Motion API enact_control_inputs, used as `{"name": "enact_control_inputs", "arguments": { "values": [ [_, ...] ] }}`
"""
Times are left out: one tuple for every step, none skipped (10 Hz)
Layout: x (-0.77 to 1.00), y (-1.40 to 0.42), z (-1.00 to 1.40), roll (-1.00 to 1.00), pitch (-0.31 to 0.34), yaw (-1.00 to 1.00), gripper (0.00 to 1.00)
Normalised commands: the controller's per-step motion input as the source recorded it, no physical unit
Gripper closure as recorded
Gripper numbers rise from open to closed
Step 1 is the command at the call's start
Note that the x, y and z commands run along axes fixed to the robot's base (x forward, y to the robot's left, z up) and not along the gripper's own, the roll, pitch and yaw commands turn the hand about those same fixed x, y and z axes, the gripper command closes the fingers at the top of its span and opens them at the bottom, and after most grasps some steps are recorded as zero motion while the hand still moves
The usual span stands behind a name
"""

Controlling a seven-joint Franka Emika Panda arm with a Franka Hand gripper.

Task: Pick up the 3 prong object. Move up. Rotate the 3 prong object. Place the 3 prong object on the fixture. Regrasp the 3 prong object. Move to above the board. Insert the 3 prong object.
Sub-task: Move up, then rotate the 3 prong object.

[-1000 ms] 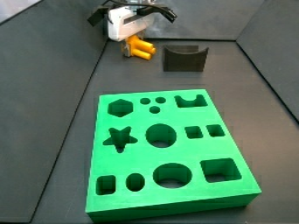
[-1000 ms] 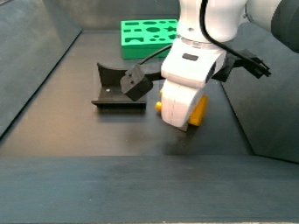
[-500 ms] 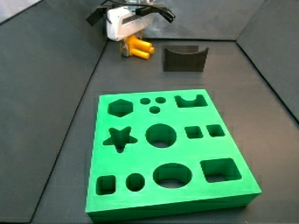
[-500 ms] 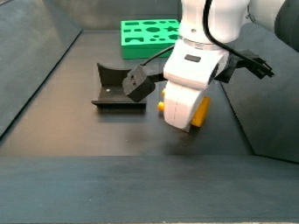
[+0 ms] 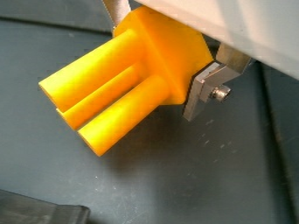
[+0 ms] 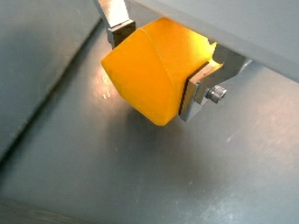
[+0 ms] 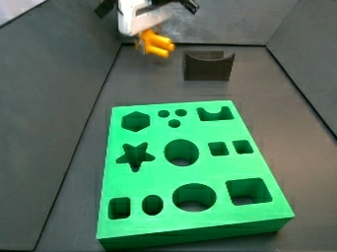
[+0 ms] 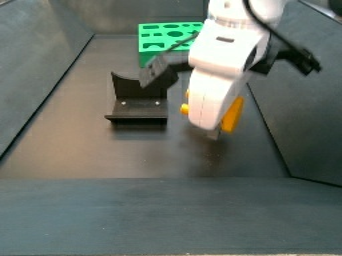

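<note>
The 3 prong object [image 5: 122, 83] is an orange-yellow block with three stubby prongs. My gripper [image 5: 162, 52] is shut on it, a silver finger [image 5: 211, 86] pressing each side of the block in both wrist views. In a wrist view only its blunt back end [image 6: 149, 73] shows, above bare grey floor. In both side views the piece [image 7: 157, 44] hangs lifted off the floor under the white hand [image 8: 214, 70]. The dark fixture [image 7: 207, 65] stands beside it, apart from the piece. The green board [image 7: 188, 164] with its cut-outs lies further along the floor.
Grey walls close in the floor on both sides in both side views. The fixture [image 8: 135, 97] on its base plate stands between the gripper and the wall. A dark edge [image 5: 41, 213] shows at a corner of a wrist view.
The gripper has risen with the 3 prong object in it, so the piece now hangs higher above the floor. Board and fixture have not moved.
</note>
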Motion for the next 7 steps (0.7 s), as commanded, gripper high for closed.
{"name": "enact_control_inputs", "arguments": {
  "values": [
    [0.01,0.0,0.33,-0.07,0.056,0.03,1.0],
    [0.0,-0.01,0.18,-0.08,0.041,0.03,1.0],
    [0.11,-0.6,0.83,0.0,0.0,0.0,1.0],
    [0.09,-0.56,0.78,0.01,0.004,0.0,1.0],
    [0.03,-0.38,0.69,0.02,0.013,0.02,1.0],
    [0.0,-0.2,0.58,0.02,0.01,0.02,1.0],
    [0.0,-0.1,0.38,0.0,0.018,0.03,1.0]
  ]
}}
